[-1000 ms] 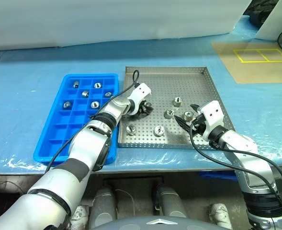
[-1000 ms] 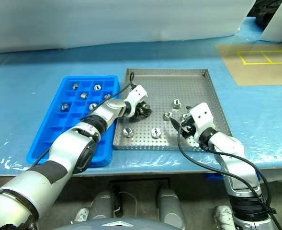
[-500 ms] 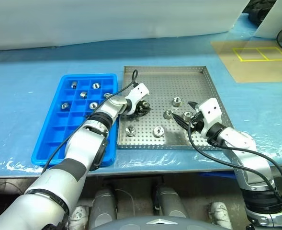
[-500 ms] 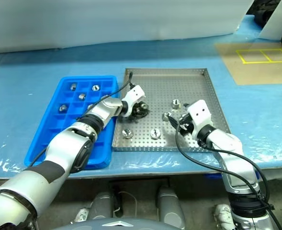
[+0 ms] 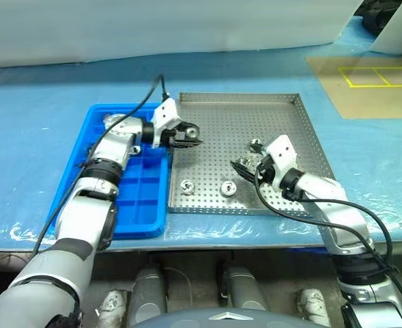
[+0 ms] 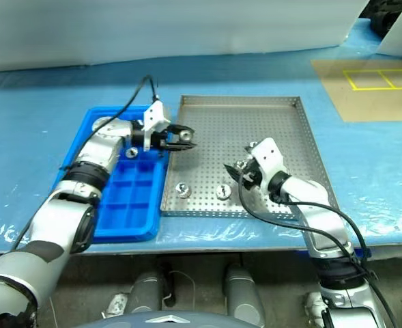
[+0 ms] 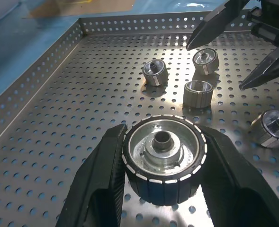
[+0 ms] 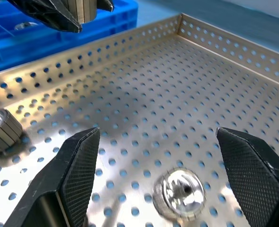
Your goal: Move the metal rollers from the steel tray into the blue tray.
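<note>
I am standing at a workshop or factory-style sorting bench. The table (image 5: 44,96) before me is wrapped in blue plastic sheeting, taped at the near edge. On it, at twelve o'clock, a perforated steel tray (image 5: 241,102) holds machined metal rollers (image 5: 226,187), and at eleven o'clock lies a blue tray (image 5: 142,201) with a compartment grid. At two o'clock, yellow tape (image 5: 378,75) marks squares on a brown board. A white panel (image 5: 153,27) closes off the back.

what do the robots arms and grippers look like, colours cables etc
Both arms have glossy silver-grey shells with black bands at the joints and white wrist housings. A thin black cable loops along each arm. The left gripper and right gripper each have two black, tapering, pointed fingers with knurled inner pads.
</note>
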`<state>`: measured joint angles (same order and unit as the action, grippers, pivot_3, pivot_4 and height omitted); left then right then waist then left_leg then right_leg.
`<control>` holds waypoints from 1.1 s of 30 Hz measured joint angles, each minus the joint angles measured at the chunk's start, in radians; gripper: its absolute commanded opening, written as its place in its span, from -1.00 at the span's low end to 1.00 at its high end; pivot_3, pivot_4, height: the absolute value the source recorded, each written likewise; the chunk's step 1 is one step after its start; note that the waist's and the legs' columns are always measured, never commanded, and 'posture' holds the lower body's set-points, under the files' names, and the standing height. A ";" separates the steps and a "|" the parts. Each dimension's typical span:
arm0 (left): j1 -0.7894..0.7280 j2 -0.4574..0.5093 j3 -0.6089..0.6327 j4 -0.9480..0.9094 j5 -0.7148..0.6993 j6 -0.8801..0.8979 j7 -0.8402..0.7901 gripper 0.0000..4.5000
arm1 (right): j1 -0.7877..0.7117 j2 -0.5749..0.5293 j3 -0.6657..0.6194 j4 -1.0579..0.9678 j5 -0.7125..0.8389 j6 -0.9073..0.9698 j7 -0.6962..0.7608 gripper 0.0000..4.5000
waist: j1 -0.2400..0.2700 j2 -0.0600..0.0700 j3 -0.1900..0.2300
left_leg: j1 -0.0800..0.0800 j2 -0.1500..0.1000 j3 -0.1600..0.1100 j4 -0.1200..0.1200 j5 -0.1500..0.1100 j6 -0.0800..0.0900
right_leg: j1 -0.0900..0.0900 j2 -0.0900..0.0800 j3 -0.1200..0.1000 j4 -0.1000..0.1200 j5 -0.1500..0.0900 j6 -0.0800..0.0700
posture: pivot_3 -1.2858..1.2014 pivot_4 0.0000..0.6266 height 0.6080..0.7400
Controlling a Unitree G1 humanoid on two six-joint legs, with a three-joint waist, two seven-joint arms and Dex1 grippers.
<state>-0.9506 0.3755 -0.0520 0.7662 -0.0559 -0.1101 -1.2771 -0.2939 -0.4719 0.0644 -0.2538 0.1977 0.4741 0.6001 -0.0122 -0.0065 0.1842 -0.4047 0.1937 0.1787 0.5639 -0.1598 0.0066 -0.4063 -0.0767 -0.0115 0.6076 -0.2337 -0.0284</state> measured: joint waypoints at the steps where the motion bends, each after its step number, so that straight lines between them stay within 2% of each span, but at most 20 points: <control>1: 0.028 0.032 0.005 -0.050 -0.013 0.014 -0.006 -0.20 | -0.017 0.002 0.005 0.015 0.000 -0.009 0.011 0.81 | 0.003 0.000 0.000 | 0.000 0.000 0.000 0.000 0.000 0.000 | 0.000 0.000 0.000 0.000 0.000 0.000 | -0.08 -0.52 1.00; 5: 0.122 0.158 0.039 -0.221 -0.065 0.090 -0.019 -0.20 | -0.079 0.012 0.026 0.079 0.001 -0.033 0.057 0.81 | 0.024 0.000 0.000 | 0.000 0.001 0.000 -0.001 0.001 -0.002 | 0.000 0.000 -0.002 0.001 0.000 0.000 | 0.01 -0.52 1.00; 9: 0.269 0.301 0.142 -0.362 -0.120 0.200 0.031 -0.20 | -0.228 0.086 0.079 0.215 0.001 -0.084 0.120 0.81 | 0.031 0.001 0.001 | 0.000 0.003 0.000 -0.002 0.002 -0.010 | -0.005 0.002 -0.003 0.007 -0.002 -0.004 | 0.11 -0.52 1.00; 13: 0.416 0.359 0.232 -0.471 -0.156 0.282 0.113 -0.20 | -0.325 0.159 0.121 0.334 0.000 -0.137 0.171 0.81 | 0.072 0.001 0.001 | -0.001 0.006 -0.002 -0.004 0.005 -0.015 | -0.006 0.002 -0.009 0.013 -0.006 -0.009 | 0.19 -0.52 1.00; 17: 0.574 0.364 0.307 -0.570 -0.206 0.372 0.207 -0.20 | -0.446 0.252 0.139 0.443 0.002 -0.185 0.218 0.81 | 0.106 0.001 0.001 | -0.007 0.007 -0.002 -0.003 0.008 -0.020 | -0.013 0.003 -0.013 0.017 -0.006 -0.010 | 0.23 -0.52 1.00; 22: 0.712 0.359 0.362 -0.625 -0.226 0.400 0.307 -0.20 | -0.478 0.315 0.188 0.505 -0.003 -0.228 0.275 0.81 | 0.143 0.000 0.000 | -0.009 0.007 -0.005 -0.002 0.008 -0.020 | -0.012 0.003 -0.015 0.017 -0.006 -0.011 | 0.27 -0.52 1.00; 27: 0.800 0.331 0.374 -0.699 -0.255 0.406 0.375 -0.20 | -0.479 0.308 0.188 0.533 -0.010 -0.240 0.302 0.81 | 0.164 0.000 0.000 | -0.008 0.008 -0.006 -0.003 0.009 -0.022 | -0.012 0.003 -0.015 0.018 -0.006 -0.011 | 0.27 -0.52 1.00; 33: 0.792 0.305 0.354 -0.709 -0.261 0.416 0.416 -0.20 | -0.464 0.275 0.187 0.531 -0.018 -0.244 0.313 0.81 | 0.165 0.000 0.000 | -0.006 0.008 -0.007 -0.003 0.011 -0.025 | -0.011 0.003 -0.014 0.019 -0.006 -0.010 | 0.25 -0.52 1.00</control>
<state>-0.1588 0.6809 0.3021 0.0568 -0.3172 0.3058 -0.8614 -0.7575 -0.1971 0.2511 0.2774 0.1795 0.2300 0.9133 0.1526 -0.0066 0.1843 -0.4105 0.2017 0.1714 0.5610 -0.1489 -0.0182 -0.4174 -0.0736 -0.0256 0.6270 -0.2401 -0.0389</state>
